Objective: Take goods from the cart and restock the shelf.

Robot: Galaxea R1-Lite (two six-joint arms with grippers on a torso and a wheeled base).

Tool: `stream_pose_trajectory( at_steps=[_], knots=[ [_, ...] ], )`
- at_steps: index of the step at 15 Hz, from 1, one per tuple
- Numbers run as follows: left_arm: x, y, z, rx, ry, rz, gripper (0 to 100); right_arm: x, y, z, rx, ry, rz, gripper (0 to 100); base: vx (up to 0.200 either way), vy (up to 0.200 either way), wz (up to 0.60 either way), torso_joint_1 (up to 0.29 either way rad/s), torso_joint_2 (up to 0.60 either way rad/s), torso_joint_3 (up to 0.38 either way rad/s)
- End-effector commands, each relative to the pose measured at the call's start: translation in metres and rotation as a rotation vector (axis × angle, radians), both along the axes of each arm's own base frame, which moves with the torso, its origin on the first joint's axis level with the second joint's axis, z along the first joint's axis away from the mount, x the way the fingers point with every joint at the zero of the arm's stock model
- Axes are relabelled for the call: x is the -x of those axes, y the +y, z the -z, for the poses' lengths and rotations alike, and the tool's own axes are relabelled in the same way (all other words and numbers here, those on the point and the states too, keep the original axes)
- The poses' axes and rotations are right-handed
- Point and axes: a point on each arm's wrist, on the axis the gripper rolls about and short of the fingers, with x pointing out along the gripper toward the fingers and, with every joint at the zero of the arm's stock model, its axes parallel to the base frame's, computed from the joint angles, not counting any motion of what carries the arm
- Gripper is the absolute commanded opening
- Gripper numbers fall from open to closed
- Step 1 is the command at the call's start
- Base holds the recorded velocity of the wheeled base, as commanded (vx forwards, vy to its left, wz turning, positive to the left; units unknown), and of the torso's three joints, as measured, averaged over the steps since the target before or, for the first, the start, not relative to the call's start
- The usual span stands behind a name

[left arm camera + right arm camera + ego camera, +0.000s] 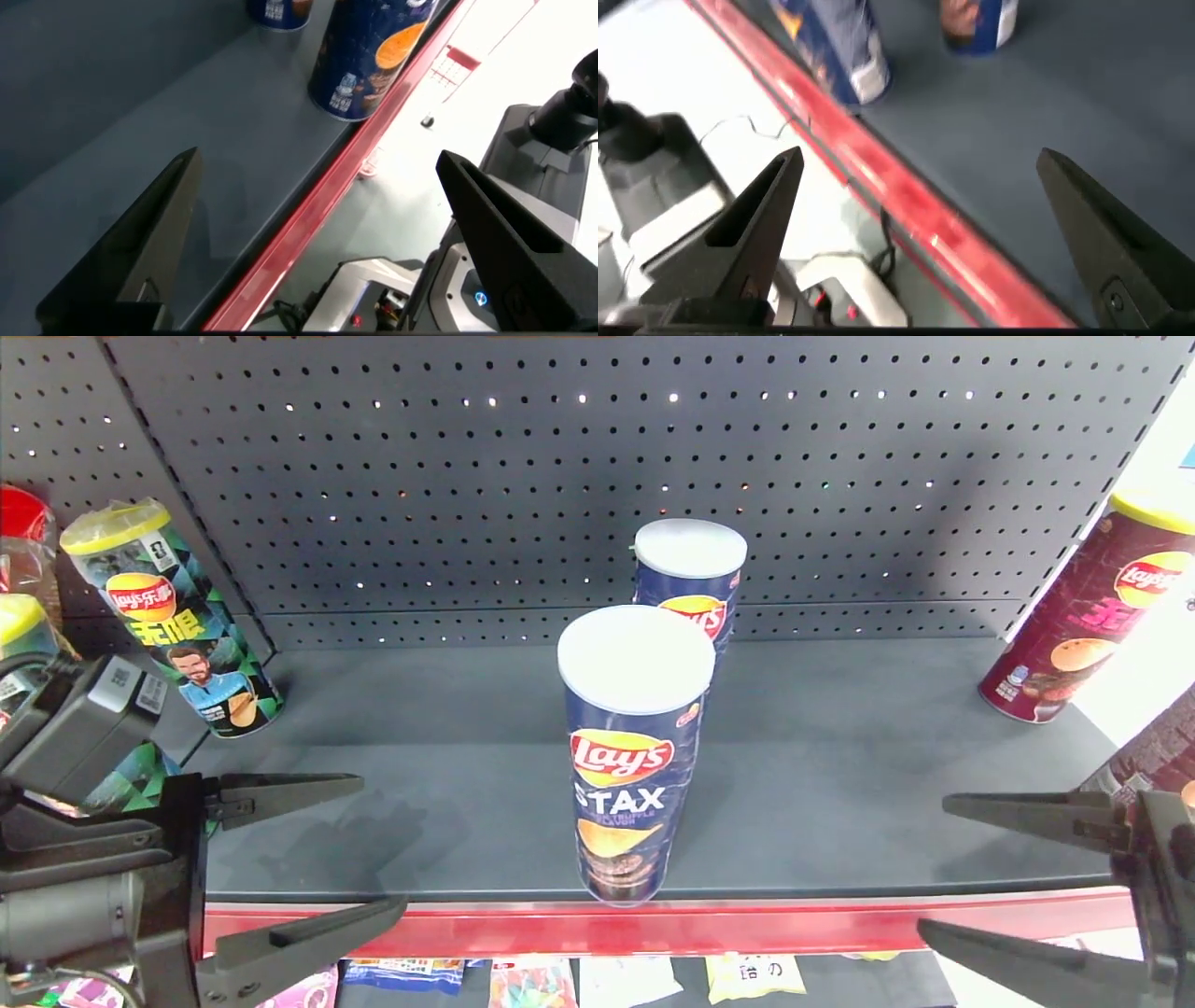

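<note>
Two dark blue chip cans stand upright on the grey shelf [840, 775]. The front can [630, 756] sits at the shelf's red front edge [709, 924], and the rear can [689, 581] is right behind it near the pegboard. The front can [369, 56] also shows in the left wrist view, and again [836, 47] in the right wrist view beside the rear can [980, 23]. My left gripper [378, 845] hangs open at the shelf's front left with nothing in it. My right gripper [934, 863] is open and empty at the front right.
A green-patterned chip can [173, 616] stands at the shelf's left end, with more cans beyond it. A maroon can [1088, 607] stands at the right end. Snack packets [532, 982] lie on the lower shelf. Bare shelf floor lies on both sides of the blue cans.
</note>
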Motion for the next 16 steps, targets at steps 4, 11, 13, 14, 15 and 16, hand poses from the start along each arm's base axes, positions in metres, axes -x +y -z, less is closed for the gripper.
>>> stream_pose_trajectory(
  at_steps=[4, 11, 13, 14, 15, 16],
  knots=[
    [-0.009, -0.002, 0.003, -0.023, 0.019, -0.034, 100, 0.04, -0.028, -0.001, -0.008, -0.013, 0.002, 100, 0.0, 0.0, 0.0, 0.0, 0.0, 0.0],
    [-0.017, -0.004, 0.009, -0.076, 0.032, -0.121, 100, 0.102, -0.078, 0.039, -0.01, -0.118, 0.27, 100, 0.0, 0.0, 0.0, 0.0, 0.0, 0.0],
    [-0.02, -0.005, 0.01, -0.081, 0.039, -0.117, 100, 0.109, -0.082, 0.044, -0.059, -0.115, 0.438, 100, 0.0, 0.0, 0.0, 0.0, 0.0, 0.0],
    [-0.019, -0.007, 0.01, -0.082, 0.039, -0.108, 100, 0.111, -0.083, 0.048, -0.081, -0.107, 0.543, 100, 0.0, 0.0, 0.0, 0.0, 0.0, 0.0],
    [-0.018, -0.009, 0.01, -0.087, 0.038, -0.101, 100, 0.114, -0.084, 0.058, -0.1, -0.097, 0.646, 100, 0.0, 0.0, 0.0, 0.0, 0.0, 0.0],
    [-0.018, -0.012, 0.011, -0.101, 0.037, -0.109, 100, 0.121, -0.085, 0.072, -0.107, -0.11, 0.716, 100, 0.0, 0.0, 0.0, 0.0, 0.0, 0.0]
  ],
)
